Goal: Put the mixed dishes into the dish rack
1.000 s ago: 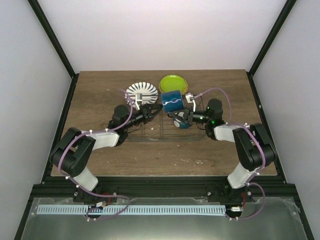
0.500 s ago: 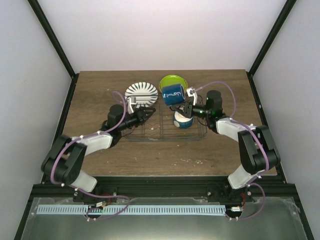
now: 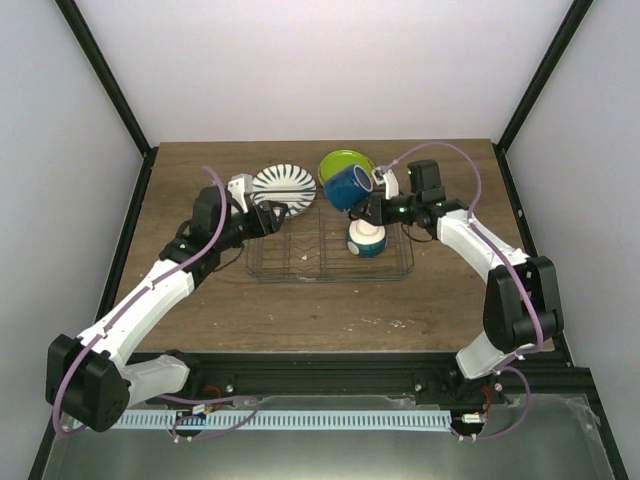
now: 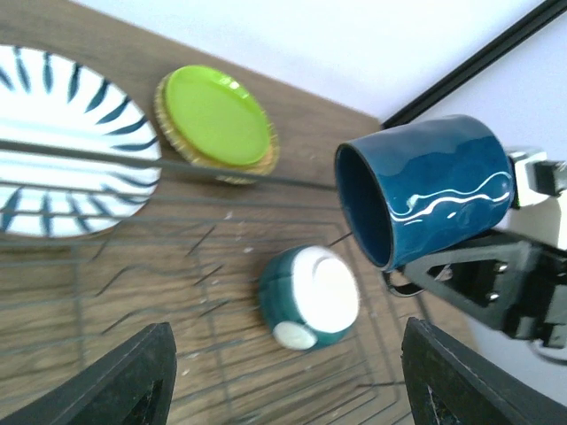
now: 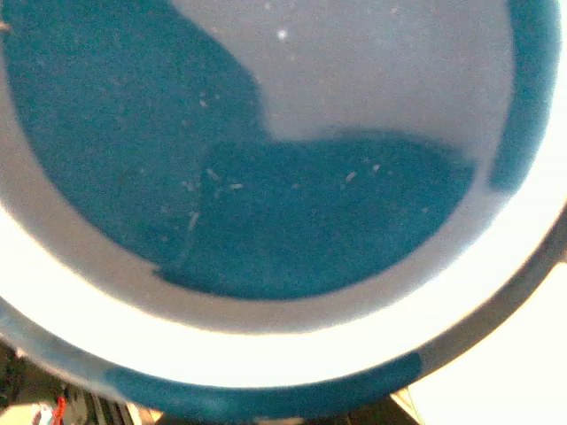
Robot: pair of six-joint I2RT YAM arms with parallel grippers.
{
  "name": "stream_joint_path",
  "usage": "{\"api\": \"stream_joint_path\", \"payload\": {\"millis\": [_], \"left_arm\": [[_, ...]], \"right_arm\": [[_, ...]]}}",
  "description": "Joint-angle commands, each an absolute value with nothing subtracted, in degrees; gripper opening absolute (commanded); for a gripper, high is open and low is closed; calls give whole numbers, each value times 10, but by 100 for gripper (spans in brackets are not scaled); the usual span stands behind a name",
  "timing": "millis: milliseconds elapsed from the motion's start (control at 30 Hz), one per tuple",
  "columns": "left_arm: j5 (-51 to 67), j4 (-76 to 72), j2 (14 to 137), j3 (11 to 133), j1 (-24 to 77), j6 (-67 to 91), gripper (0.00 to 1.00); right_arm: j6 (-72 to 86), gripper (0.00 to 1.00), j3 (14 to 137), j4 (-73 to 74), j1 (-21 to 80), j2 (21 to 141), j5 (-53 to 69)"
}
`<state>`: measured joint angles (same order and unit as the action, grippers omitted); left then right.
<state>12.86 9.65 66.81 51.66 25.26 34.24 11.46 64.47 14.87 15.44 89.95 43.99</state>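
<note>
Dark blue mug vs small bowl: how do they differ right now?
The dark blue mug hangs tipped sideways in the right claw, off the table; the small bowl rests in the dish rack, untouched. The mug is blue with a thin white squiggle; the bowl is cream and blue. Both are glossy and partly blue.

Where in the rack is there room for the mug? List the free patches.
Free: left and middle of the rack, from the left gripper across to the bowl, and its near strip. The table in front of the rack is bare. Crowded: the far edge, with striped plate, green plate and the held mug, and the right end around the bowl.
</note>
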Motion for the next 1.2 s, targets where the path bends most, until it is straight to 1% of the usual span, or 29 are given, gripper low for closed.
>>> {"api": "stream_joint_path", "payload": {"millis": [0, 100, 167, 200, 333, 700, 833, 1167], "left_arm": [[109, 165, 663, 512, 251, 301, 72], [122, 154, 666, 508, 251, 301, 72], [132, 150, 668, 507, 251, 300, 72], [137, 149, 668, 506, 251, 299, 72], [152, 150, 658, 502, 251, 296, 72], [164, 143, 645, 488, 251, 289, 72], [168, 141, 640, 487, 251, 286, 72], [188, 120, 637, 464, 250, 283, 73]], "right_arm": [[30, 1, 683, 264, 153, 876, 410], [-38, 1, 684, 287, 154, 860, 406], [-98, 1, 677, 287, 155, 851, 382], [-116, 1, 666, 271, 154, 844, 361], [-162, 1, 644, 226, 155, 831, 351], [-198, 1, 648, 313, 178, 847, 322], [-206, 1, 638, 313, 186, 849, 335], [-203, 1, 588, 307, 227, 847, 298]]}}
